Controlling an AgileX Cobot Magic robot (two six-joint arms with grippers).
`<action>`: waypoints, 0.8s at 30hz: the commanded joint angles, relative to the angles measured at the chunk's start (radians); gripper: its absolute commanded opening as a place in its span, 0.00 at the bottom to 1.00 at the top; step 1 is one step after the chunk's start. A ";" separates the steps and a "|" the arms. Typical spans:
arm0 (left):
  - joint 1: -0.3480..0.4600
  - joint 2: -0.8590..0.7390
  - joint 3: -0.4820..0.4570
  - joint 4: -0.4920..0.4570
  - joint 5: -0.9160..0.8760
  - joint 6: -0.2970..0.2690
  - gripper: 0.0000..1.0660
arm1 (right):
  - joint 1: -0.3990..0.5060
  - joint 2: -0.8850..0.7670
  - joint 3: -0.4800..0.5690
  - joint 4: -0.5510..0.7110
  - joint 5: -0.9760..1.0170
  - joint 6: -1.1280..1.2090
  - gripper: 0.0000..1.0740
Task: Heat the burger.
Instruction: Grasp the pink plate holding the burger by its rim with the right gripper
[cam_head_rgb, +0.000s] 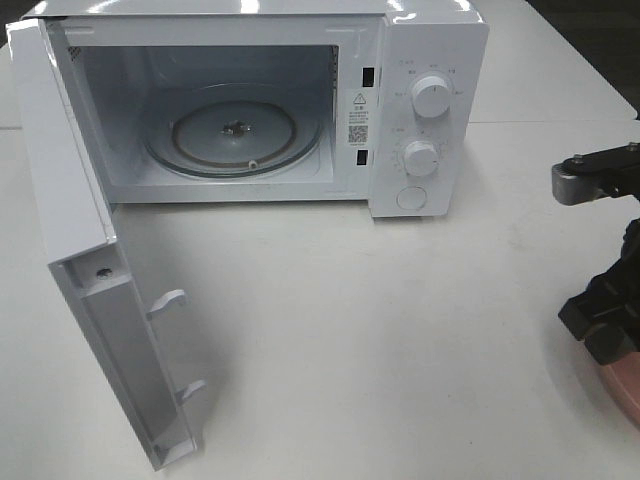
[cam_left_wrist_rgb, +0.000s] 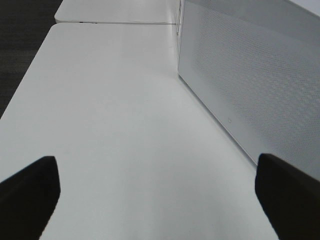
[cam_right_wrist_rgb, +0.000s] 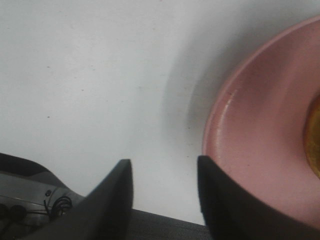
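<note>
Burger (cam_right_wrist_rgb: 315, 136) lies on pink plate (cam_right_wrist_rgb: 255, 150) beside low right arm (cam_head_rgb: 606, 312), jaws parted.

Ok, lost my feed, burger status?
Both open: left gripper beside microwave, right gripper empty by plate. Only a sliver of burger shows, on plate. Its door open, nothing blocking.

The left gripper (cam_left_wrist_rgb: 156, 167) holds its two dark fingers (cam_left_wrist_rgb: 30, 192) spread wide apart and grips nothing, while the right arm (cam_head_rgb: 605, 300) stands at the right edge of the high view with the right gripper (cam_right_wrist_rgb: 162, 172) pointed downward, its jaws partly parted and empty.
</note>
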 joint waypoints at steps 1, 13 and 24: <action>0.004 -0.015 -0.001 -0.006 -0.002 0.000 0.92 | -0.025 -0.005 0.001 -0.041 0.003 0.016 0.69; 0.004 -0.015 -0.001 -0.006 -0.002 0.000 0.92 | -0.142 -0.002 0.077 -0.077 -0.158 0.041 0.94; 0.004 -0.015 -0.001 -0.006 -0.002 0.000 0.92 | -0.184 0.125 0.093 -0.086 -0.240 0.082 0.89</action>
